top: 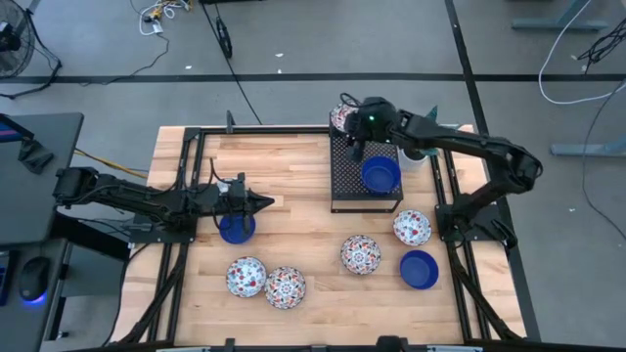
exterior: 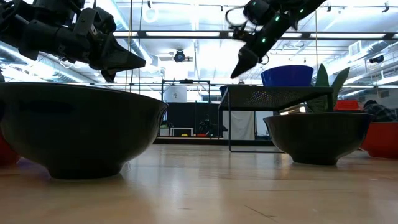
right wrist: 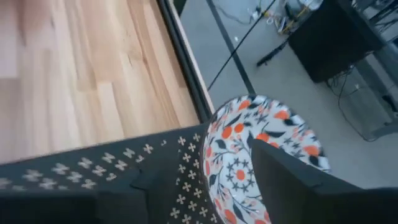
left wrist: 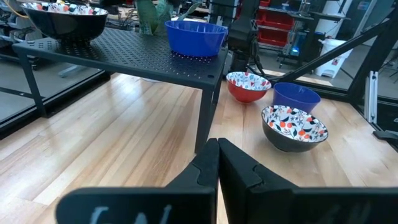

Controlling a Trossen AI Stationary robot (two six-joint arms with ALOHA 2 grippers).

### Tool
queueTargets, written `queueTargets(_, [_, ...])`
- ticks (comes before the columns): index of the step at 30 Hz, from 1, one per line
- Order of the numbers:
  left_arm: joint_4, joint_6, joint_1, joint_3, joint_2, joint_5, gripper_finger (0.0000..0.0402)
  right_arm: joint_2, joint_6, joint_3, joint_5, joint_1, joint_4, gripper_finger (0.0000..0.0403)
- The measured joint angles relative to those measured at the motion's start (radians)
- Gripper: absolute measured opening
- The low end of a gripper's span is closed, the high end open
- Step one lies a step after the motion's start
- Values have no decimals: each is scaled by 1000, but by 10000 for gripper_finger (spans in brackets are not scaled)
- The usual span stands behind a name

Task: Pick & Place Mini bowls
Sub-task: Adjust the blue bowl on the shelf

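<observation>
A black perforated rack stands mid-table. On it rest a blue mini bowl and a floral mini bowl at its far left corner. My right gripper is open above that corner. In the right wrist view, one finger lies over the floral bowl and the other over the rack. My left gripper is shut and holds nothing, hovering beside a blue bowl that rests on the table. Its closed fingers point toward the rack. My right gripper comes at the floral bowl's rim from above, with one finger over the inside and one outside. Whether either finger touches the bowl, I cannot tell.
Floral bowls and a blue bowl sit on the near half of the table. A potted plant stands beside the rack's right side. Bare wood lies between the left gripper and the rack.
</observation>
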Motion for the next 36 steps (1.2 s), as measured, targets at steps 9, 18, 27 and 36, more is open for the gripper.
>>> queueTargets(9, [6, 10, 1, 0, 0, -4, 9, -177, 247, 0, -5, 207, -342, 222])
queueTargets(18, [9, 10, 2, 0, 0, -11, 9, -269, 550, 0, 14, 559, -598, 202])
queueTargets(27, [5, 9, 2, 0, 0, -11, 9, -296, 581, -132, 266, 692, -617, 178])
queueTargets(36, [7, 9, 2, 0, 0, -11, 9, -395, 528, -254, 282, 604, -504, 150])
